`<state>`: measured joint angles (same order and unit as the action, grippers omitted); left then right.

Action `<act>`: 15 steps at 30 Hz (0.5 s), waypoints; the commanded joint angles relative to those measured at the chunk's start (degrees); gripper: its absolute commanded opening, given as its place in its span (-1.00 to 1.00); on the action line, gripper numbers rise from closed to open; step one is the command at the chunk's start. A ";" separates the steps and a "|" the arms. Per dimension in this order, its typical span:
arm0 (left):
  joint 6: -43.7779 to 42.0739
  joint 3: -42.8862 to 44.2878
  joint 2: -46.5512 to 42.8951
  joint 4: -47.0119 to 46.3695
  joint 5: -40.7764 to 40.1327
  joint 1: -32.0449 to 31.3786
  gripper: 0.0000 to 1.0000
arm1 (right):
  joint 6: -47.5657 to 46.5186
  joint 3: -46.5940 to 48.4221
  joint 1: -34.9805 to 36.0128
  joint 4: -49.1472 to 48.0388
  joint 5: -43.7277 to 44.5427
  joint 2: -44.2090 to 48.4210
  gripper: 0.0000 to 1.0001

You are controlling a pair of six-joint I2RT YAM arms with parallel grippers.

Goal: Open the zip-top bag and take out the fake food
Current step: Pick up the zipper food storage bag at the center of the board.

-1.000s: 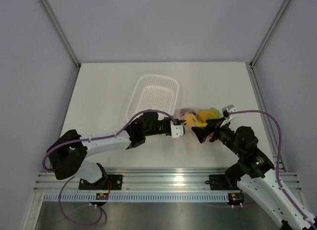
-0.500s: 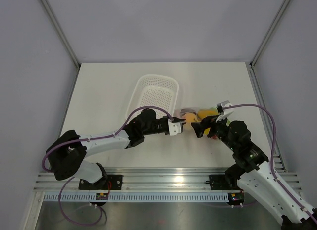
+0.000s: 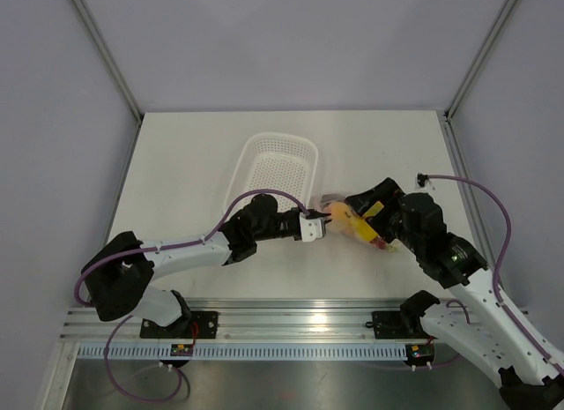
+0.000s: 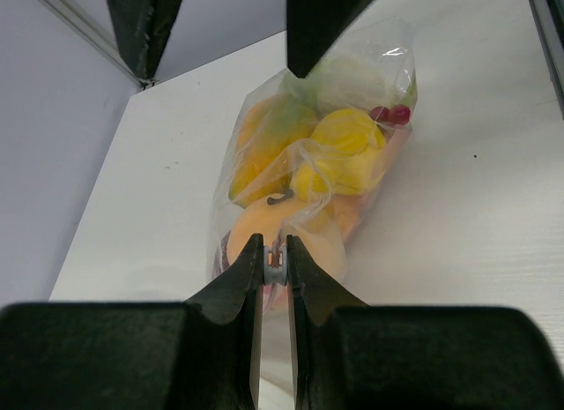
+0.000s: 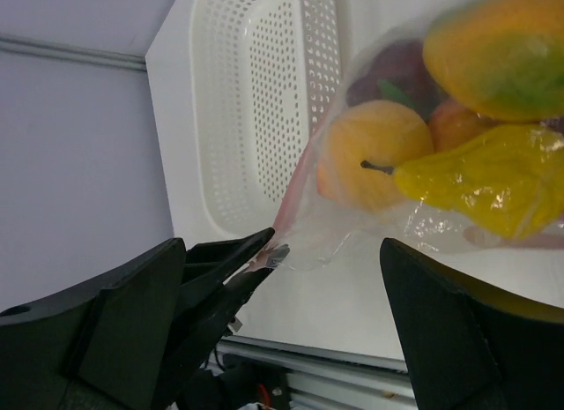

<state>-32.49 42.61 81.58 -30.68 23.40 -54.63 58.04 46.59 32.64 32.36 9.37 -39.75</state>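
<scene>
Inspecting the desk (image 3: 194,163), we find the left tool (image 4: 275,260) clamped on the edge of the zip-top bag (image 4: 308,163), fake food (image 4: 344,137) inside; the right tool (image 5: 280,251) hangs spread open over it.

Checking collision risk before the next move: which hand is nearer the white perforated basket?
Left. The left hand sits just off the near right corner of the white basket; the right hand is farther right, across the zip-top bag.
</scene>
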 commanded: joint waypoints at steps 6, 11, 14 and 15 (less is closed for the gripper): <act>-0.20 0.19 -0.99 -5.54 1.12 0.32 -0.94 | 29.82 -6.59 0.32 2.01 -3.56 4.06 0.97; -0.38 0.19 -0.90 -5.53 0.95 0.32 -0.94 | 33.89 -10.46 0.32 -0.80 -5.15 4.68 0.87; -0.38 0.10 -0.90 -5.36 1.21 0.32 -0.94 | 34.68 -10.64 0.32 -1.60 -4.53 3.37 0.62; -0.38 0.19 -0.90 -5.27 1.30 0.32 -0.94 | 34.77 -10.73 0.32 -2.90 -4.44 2.93 0.59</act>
<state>-32.51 42.61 81.58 -30.68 23.38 -54.63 89.06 35.94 32.64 33.85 5.21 -35.75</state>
